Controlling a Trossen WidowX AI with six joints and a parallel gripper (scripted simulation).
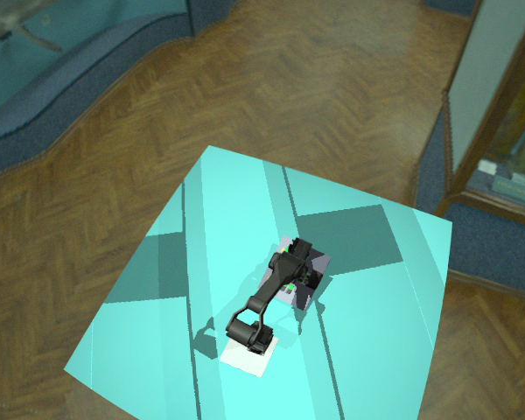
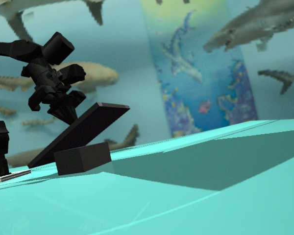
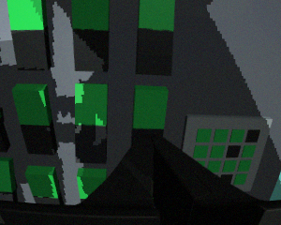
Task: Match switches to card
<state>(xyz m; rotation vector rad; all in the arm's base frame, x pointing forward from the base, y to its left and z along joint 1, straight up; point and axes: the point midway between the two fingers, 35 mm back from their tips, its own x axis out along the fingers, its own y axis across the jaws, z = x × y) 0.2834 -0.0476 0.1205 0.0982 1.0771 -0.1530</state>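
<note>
The switch panel [image 1: 320, 261] [image 2: 91, 125] is a tilted slab carrying a grid of rocker switches, each with a green far half and a dark grey near half. In the wrist view, the switch nearest my fingertips is in the grid's right column. My gripper [image 3: 148, 142] [image 2: 69, 120] is shut and empty. Its tips are very close over the panel, over that switch's dark near half; I cannot tell if they touch. The small card [image 3: 225, 157] lies right of the grid, mostly green with a couple of dark squares. My arm [image 1: 271, 284] hides most of the panel in the top view.
The panel rests on a dark block [image 2: 82, 156] on the cyan table [image 1: 367, 316]. My arm's base stands on a white plate [image 1: 249, 363]. Parquet floor and display cases surround the table.
</note>
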